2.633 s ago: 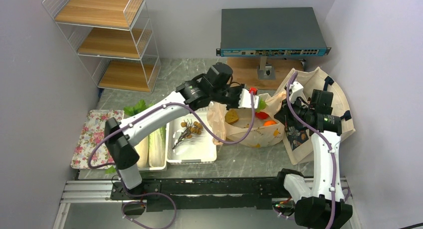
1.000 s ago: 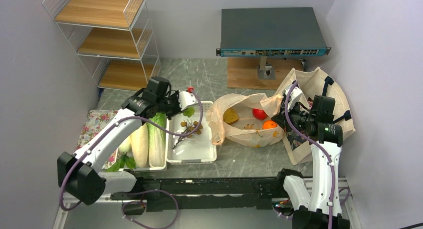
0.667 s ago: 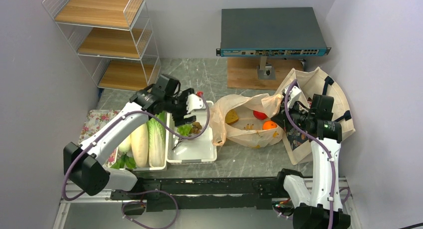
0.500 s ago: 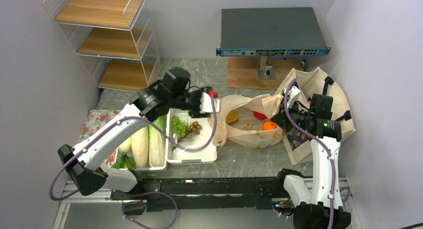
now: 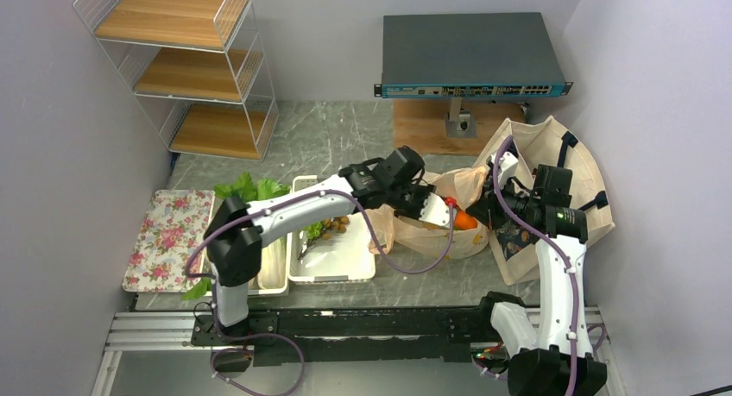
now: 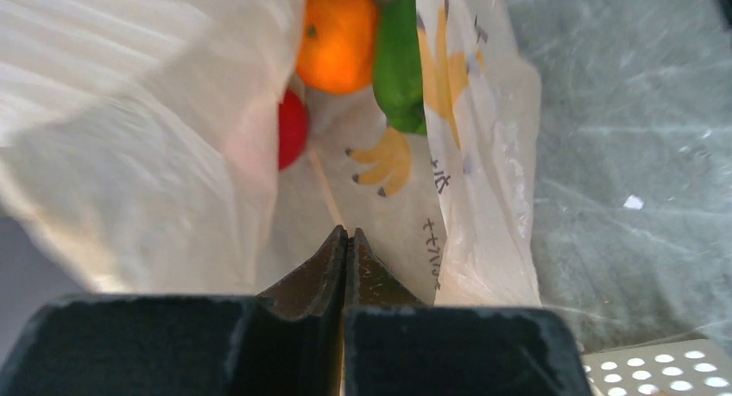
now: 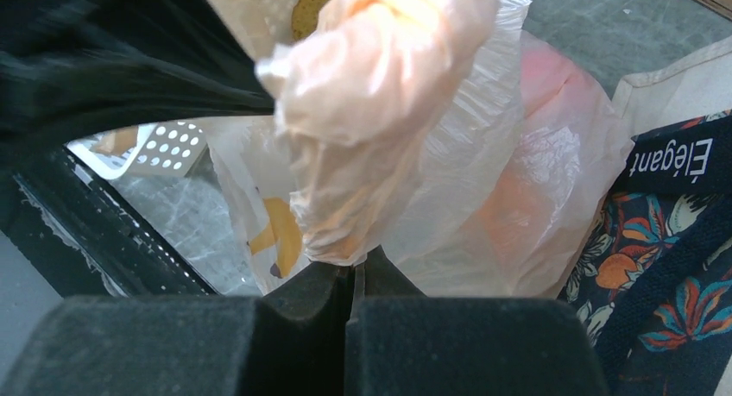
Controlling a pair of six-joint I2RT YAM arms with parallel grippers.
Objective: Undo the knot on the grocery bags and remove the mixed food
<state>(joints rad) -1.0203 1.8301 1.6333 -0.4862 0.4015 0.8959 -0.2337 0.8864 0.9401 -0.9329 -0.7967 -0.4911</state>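
The plastic bag (image 5: 470,241) lay between the white tray (image 5: 345,262) and the tote (image 5: 570,154), long axis across the table, mouth upward. Inside it the left gripper (image 6: 346,232) was pressed together, empty, aimed at the orange (image 6: 337,38). The right gripper (image 7: 352,271) pinched the bag's bunched edge.

Pale lavender walls (image 5: 52,154) enclose a grey marbled bench (image 5: 328,141) under soft, even light. A white wire rack (image 5: 186,64) with three wooden shelves fills the far left corner. A dark network switch (image 5: 470,51) stands above a wooden board (image 5: 423,133) by the back wall.
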